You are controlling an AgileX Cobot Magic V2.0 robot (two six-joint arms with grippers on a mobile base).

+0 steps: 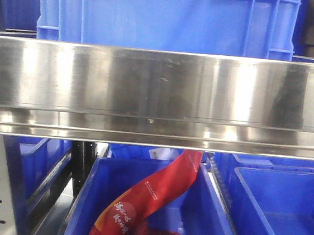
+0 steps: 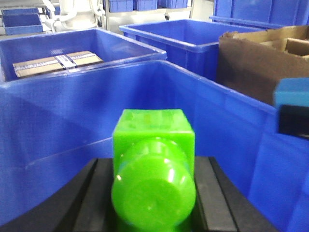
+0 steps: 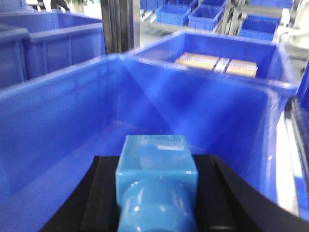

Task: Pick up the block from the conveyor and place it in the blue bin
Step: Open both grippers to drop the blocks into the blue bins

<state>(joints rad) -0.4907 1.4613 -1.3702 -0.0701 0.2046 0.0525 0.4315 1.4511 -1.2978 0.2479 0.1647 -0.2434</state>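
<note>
Left gripper (image 2: 153,193): glossy bright green plastic part with a square block end and a rounded cylindrical base, seated between two black ridged fingers (image 2: 89,203). Right gripper (image 3: 155,193): identical form in glossy pale blue plastic, flanked by black curved fingers (image 3: 241,203). No cables, screws or markings discernible.
</note>
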